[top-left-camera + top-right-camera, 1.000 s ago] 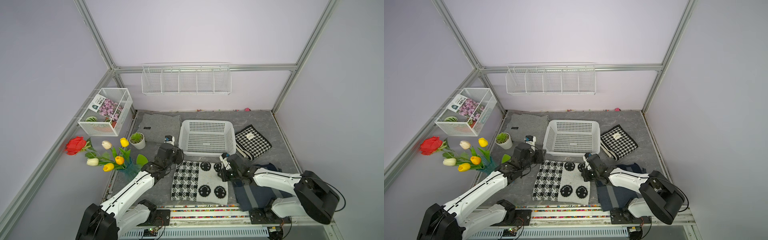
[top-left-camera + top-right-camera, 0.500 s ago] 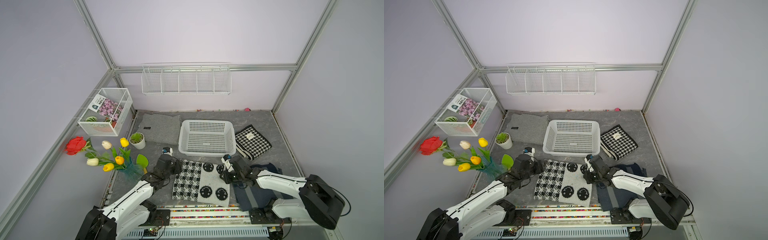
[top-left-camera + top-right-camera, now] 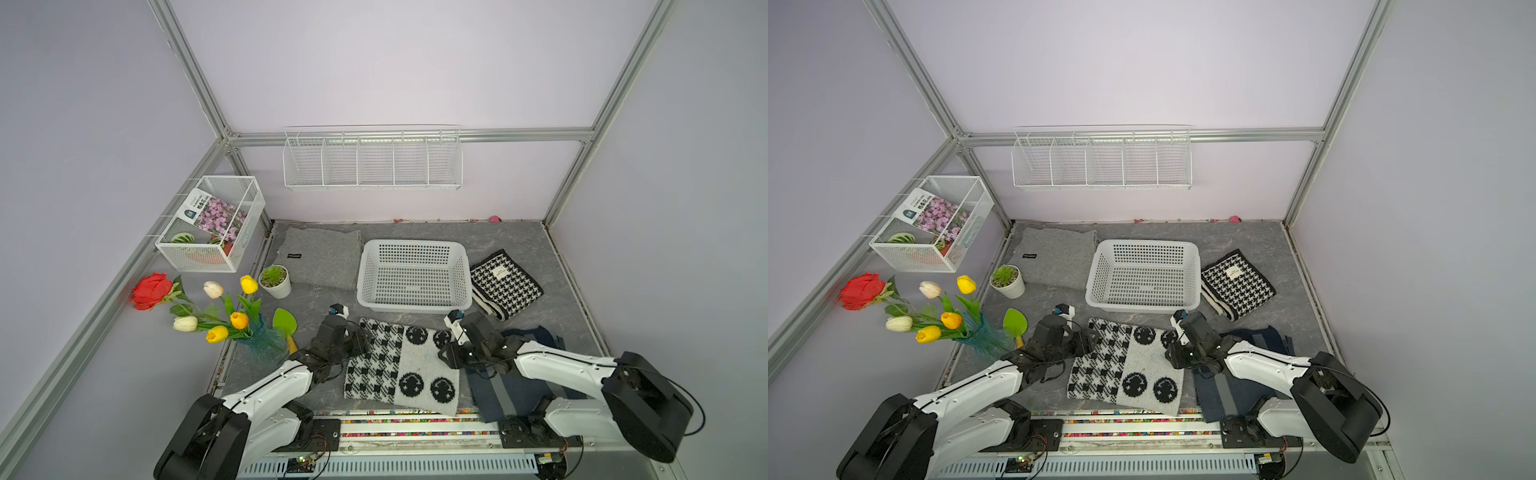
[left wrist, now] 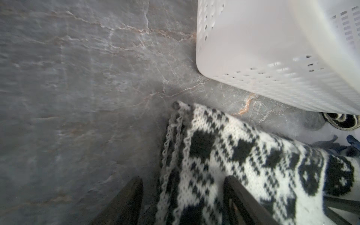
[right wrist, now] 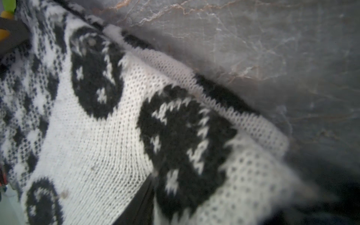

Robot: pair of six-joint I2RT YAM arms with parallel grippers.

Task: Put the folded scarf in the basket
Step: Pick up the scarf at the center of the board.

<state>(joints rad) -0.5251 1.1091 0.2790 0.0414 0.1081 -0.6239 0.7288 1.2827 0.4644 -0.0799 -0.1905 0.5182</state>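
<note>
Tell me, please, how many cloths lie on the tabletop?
4: a grey cloth left of the basket, a houndstooth scarf right of it, a black-and-white knitted scarf in front of it, and a navy striped cloth beside that, partly under the right arm. More may hide beneath.

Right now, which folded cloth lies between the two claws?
The black-and-white knit scarf with round motifs, in front of the basket; the grey cloth, labelled houndstooth cloth and navy cloth lie elsewhere.

Soft even light; blurry wrist views
</note>
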